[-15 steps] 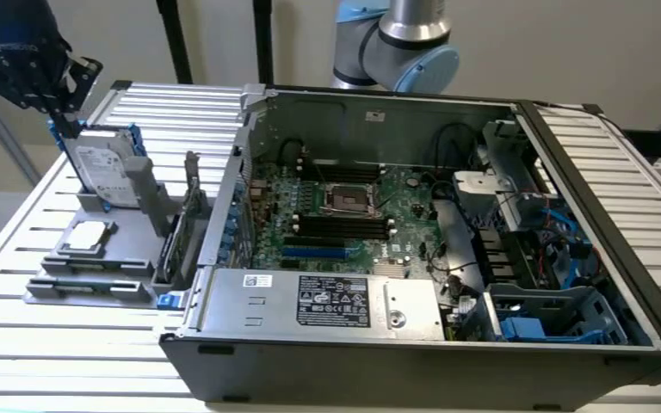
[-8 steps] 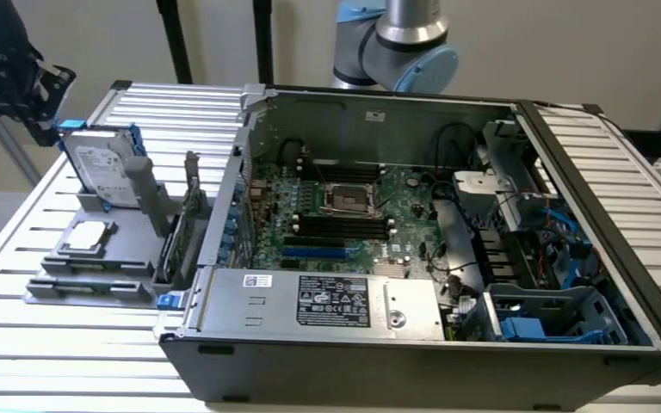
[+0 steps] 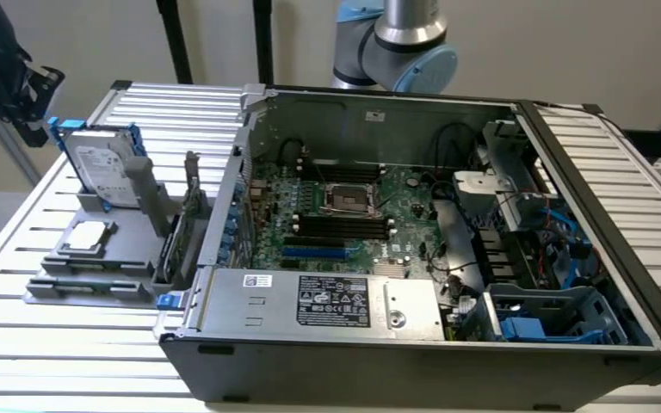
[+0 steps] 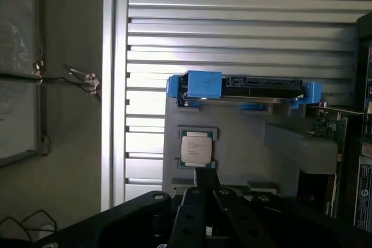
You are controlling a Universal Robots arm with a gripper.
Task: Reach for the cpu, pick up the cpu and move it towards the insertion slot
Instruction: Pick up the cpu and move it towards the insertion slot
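The cpu is seen lying flat, silver face up, in a shallow square seat on the grey fixture; the fixture is set on the slatted table, just beside the open computer case, on the exterior view's left of it. In the wrist view the cpu is shown seated on the fixture with nothing resting on it; the gripper is seen over the fixture's near edge, its black fingers brought fully together and nothing held between them; no contact with the chip is seen, and the height above the fixture cannot be told.

On the fixture, just behind the cpu's seat, a hard drive with blue rails is stood on edge; the same drive is seen edge-on in the wrist view. Between the drive and the case a grey post is raised from the fixture, and an expansion card is stood upright at the fixture's case-side edge, close against the case wall.

The insertion slot is found well apart from the fixture, inside the case on the motherboard, its silvery frame round a dark centre; the card and the case wall are placed between the fixture and the slot. Black and blue memory slots are laid just beside the slot, and a silvery power supply is mounted at the case's front. The arm is seen beyond the case's far wall.
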